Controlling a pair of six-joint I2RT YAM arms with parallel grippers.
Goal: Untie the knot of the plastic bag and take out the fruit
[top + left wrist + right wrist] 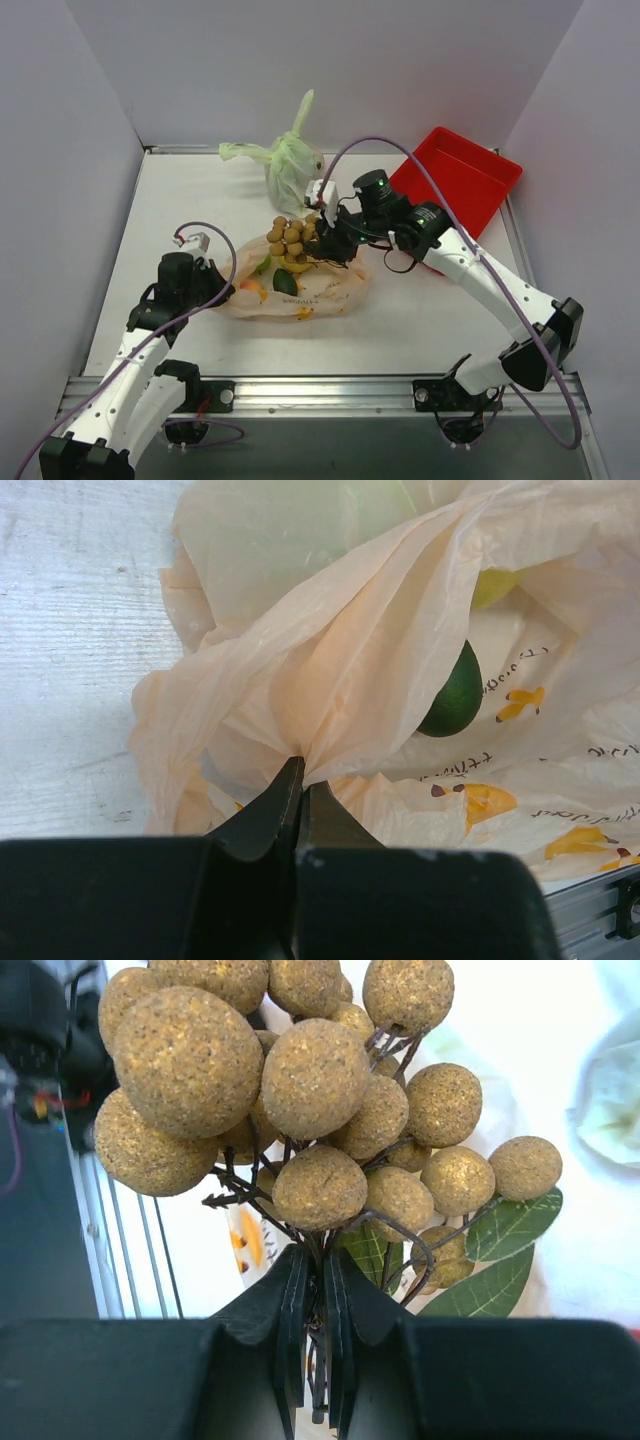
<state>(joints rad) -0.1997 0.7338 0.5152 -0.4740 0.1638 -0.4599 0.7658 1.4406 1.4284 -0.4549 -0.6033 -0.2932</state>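
Top view: plastic bag (318, 291) lies flat mid-table (420, 300), between the two arms. Left gripper (232, 290) is at its left end, right gripper (322, 246) at its far edge, with the brown-ball cluster (292, 235) just beyond the fingers. From here I can't tell if the cluster is clear of the bag mouth. Green bag (290, 172) stands behind and the red tray (462, 178) is far right, both apart from the action. I can't pick out the knot on the orange bag in any view.

Left wrist: left gripper (303, 777) has its jaws pinched together on a gathered fold of the plastic bag (350, 670), and the film fans out taut from the tips. A dark green fruit (456, 694) and a yellowish fruit (497, 584) show through the bag's open mouth, so both are inside. Judgement: the film is thin, soft and slippery and will stretch or tear before it slides. Pinch bunched folds rather than a single layer, and pull low and slow.

Right wrist: right gripper (314, 1260) has its jaws clamped on the thin dark stems (322, 1243) at the base of the brown-ball cluster (315, 1080), with the leaves (510, 1225) to one side. Judgement: the cluster looks light and the balls rough and rigid, but the stems are wiry and springy, so it will likely swing and may twist in the grip. The bundled stem base looks like the right hold, since the balls are too round to pinch. The round fruits in the bag will roll, so take them across the widest part.
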